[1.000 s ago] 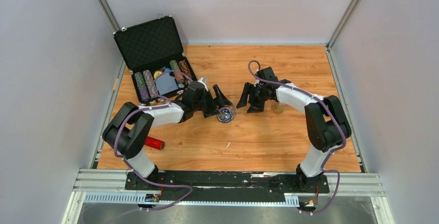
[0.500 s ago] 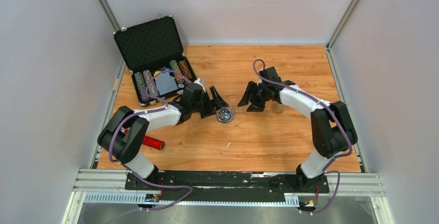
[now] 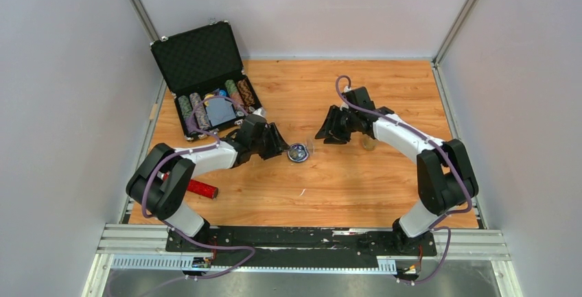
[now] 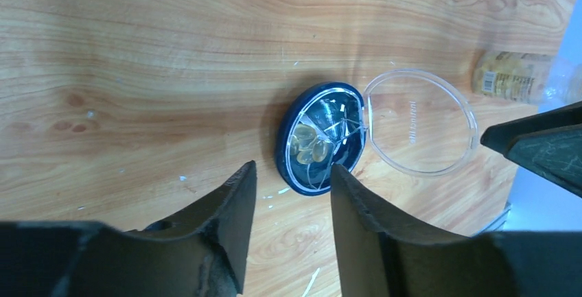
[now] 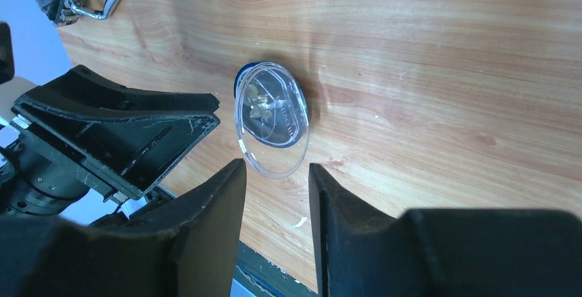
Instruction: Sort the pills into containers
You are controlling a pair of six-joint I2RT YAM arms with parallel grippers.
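Pills (image 4: pixel 310 147) are sitting in one compartment of the round dish (image 4: pixel 282 147), just beyond the left hand (image 4: pixel 293 175), whose fingers are standing narrowly apart and gripping nothing. That dish is resting mid-table (image 4: pixel 137 70) with its clear lid (image 4: pixel 420 122) standing open at its edge. Nearby the right hand (image 5: pixel 276 168) is hovering, likewise narrowly parted and empty.

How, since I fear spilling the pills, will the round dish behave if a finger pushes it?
The dish looks small and shallow on the smooth table, so it would probably slide rather than tip. Its open clear lid looks thin, likely flexing or swinging if caught. The loose capsules may shift.
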